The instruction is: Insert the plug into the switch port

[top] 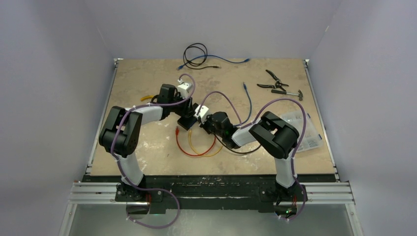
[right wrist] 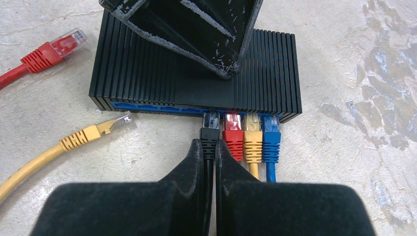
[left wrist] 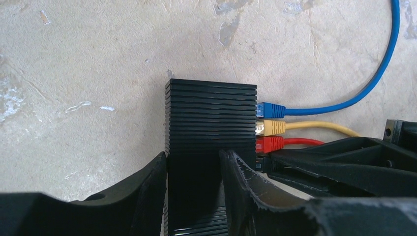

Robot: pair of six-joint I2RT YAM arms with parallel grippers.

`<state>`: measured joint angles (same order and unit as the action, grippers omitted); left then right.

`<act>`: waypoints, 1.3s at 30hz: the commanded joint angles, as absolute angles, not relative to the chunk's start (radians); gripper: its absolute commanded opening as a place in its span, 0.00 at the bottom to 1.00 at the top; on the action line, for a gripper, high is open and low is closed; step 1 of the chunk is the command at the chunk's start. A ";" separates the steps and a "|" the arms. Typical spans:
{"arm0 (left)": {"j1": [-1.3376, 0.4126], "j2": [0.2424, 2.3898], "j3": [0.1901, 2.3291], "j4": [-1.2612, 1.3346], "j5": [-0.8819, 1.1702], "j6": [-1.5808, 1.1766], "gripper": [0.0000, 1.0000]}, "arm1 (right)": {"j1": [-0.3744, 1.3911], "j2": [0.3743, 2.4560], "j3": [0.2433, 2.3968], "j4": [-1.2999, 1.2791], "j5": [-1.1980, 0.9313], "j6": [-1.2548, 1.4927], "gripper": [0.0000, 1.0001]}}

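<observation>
The switch (right wrist: pixel 147 73) is a flat black ribbed box on the table; it also shows in the top view (top: pixel 187 121) and the left wrist view (left wrist: pixel 211 113). My left gripper (left wrist: pixel 193 162) is part open on the switch, one finger on its top and one at its back edge. My right gripper (right wrist: pixel 210 146) is shut on the black plug (right wrist: pixel 210 129), whose tip sits in a port on the switch's front edge. Red (right wrist: pixel 233 133), yellow (right wrist: pixel 253 135) and blue (right wrist: pixel 271 135) plugs sit in the ports to its right.
A loose red plug (right wrist: pixel 49 50) and a loose yellow plug (right wrist: pixel 93 132) lie left of the switch. Red and yellow cable loops (top: pixel 196 145) lie near the front. Pliers (top: pixel 273 81), a hammer (top: pixel 290 92) and spare cables (top: pixel 201 56) lie at the back; a plastic bag (top: pixel 305 130) lies right.
</observation>
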<state>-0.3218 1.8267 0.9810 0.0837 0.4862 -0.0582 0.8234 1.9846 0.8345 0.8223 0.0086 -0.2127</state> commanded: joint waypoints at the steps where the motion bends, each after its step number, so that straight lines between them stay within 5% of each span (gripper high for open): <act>1: -0.468 1.841 0.944 -0.203 0.917 -0.118 0.40 | 0.831 1.978 0.990 1.082 -0.051 -0.243 0.00; 11: -0.406 1.836 0.983 -0.202 0.620 -0.109 0.43 | 0.831 1.872 0.930 1.002 -0.038 -0.204 0.01; 24: -0.302 1.882 1.114 -0.202 0.336 -0.057 0.45 | 0.831 1.635 0.693 0.846 0.045 -0.094 0.46; 28: -0.299 1.857 1.109 -0.196 0.316 -0.055 0.48 | 0.831 1.549 0.654 0.765 0.067 -0.050 0.51; 34: -0.293 1.748 1.142 -0.189 0.213 -0.098 0.60 | 0.816 1.377 0.636 0.631 0.235 -0.025 0.75; 37: -0.259 1.696 1.163 -0.144 0.171 -0.177 0.75 | 0.778 1.301 0.632 0.564 0.264 -0.016 0.79; 39: -0.209 1.669 1.163 -0.079 0.173 -0.288 0.94 | 0.741 1.246 0.621 0.533 0.258 -0.008 0.81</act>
